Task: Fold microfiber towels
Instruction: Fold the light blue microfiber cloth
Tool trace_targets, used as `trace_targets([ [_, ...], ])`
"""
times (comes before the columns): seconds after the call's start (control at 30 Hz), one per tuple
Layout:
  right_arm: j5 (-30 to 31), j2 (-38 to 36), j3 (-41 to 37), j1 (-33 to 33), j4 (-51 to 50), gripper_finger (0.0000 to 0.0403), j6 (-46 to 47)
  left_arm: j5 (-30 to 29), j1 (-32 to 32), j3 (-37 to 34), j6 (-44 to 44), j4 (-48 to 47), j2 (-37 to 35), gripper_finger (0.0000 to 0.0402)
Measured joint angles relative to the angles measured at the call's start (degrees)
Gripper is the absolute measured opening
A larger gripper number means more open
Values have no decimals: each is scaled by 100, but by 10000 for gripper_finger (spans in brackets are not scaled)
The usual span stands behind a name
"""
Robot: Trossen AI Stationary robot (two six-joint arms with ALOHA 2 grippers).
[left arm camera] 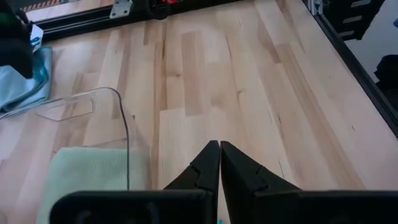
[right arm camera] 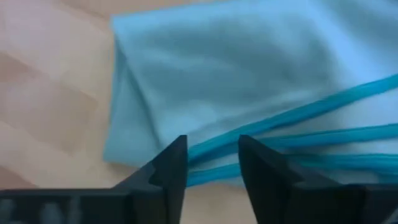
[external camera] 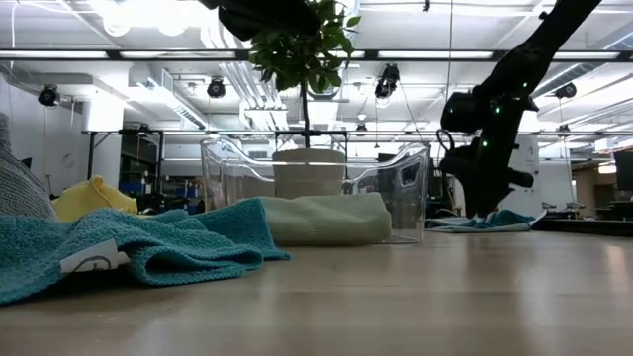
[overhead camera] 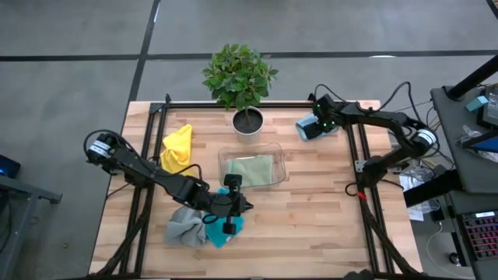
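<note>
Soft light-blue towel point(right arm camera: 236, 81) (teal-edged folds) under right gripper point(right arm camera: 212, 163).

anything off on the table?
Mostly unfolded: yellow towel bunched at left, grey towel and teal towel crumpled together by the shut left gripper. Green towel lies folded in the tray. Nothing spilled or damaged.

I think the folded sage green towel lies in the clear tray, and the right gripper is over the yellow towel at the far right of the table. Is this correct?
Not quite. The sage green towel does lie in the clear tray, but the right gripper is over the light blue towel, not the yellow one. The high view shows this; the yellow towel lies on the left side.
</note>
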Motion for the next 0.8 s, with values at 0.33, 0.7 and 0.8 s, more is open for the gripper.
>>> trace_targets([
  [0.33,-174,481,4,2,409,155,158,-228,7,0,28,-4,-2,0],
  [0.7,-471,473,-169,16,1252,19,-194,-413,7,0,39,1,11,0],
  [0.8,-610,222,-190,83,1353,12,-75,-457,7,0,39,-20,19,0],
])
